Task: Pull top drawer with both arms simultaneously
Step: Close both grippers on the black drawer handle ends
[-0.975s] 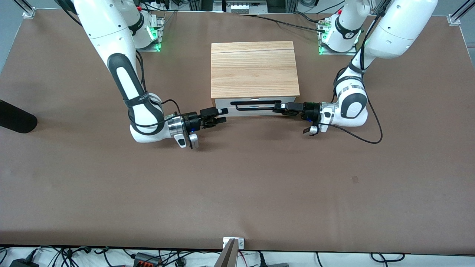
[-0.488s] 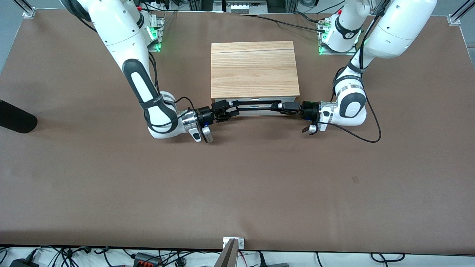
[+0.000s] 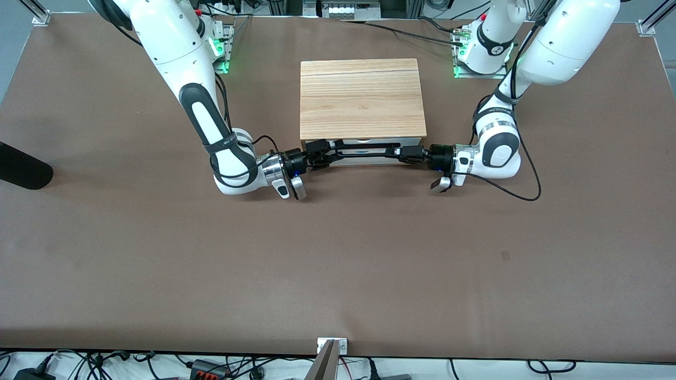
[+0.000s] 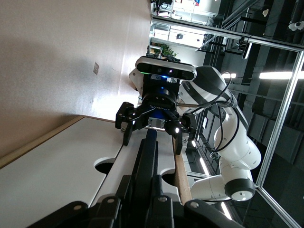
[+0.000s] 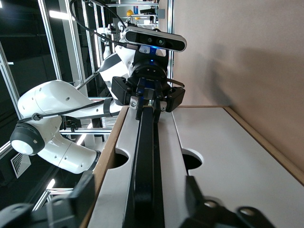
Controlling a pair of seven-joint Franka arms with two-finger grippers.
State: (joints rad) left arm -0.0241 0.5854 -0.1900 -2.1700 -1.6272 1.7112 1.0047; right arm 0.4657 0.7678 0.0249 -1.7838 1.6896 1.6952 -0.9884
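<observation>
Wooden cabinet (image 3: pixel 362 97) above top drawer (image 3: pixel 364 152); both tools flank handle.

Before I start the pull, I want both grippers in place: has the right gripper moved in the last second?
Yes. The right gripper has moved toward the cabinet, from beside the drawer front onto the end of the black handle.

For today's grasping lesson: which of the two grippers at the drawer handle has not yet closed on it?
The right gripper: its fingers stand apart around the black bar handle, whereas the left gripper is clamped on it.
</observation>
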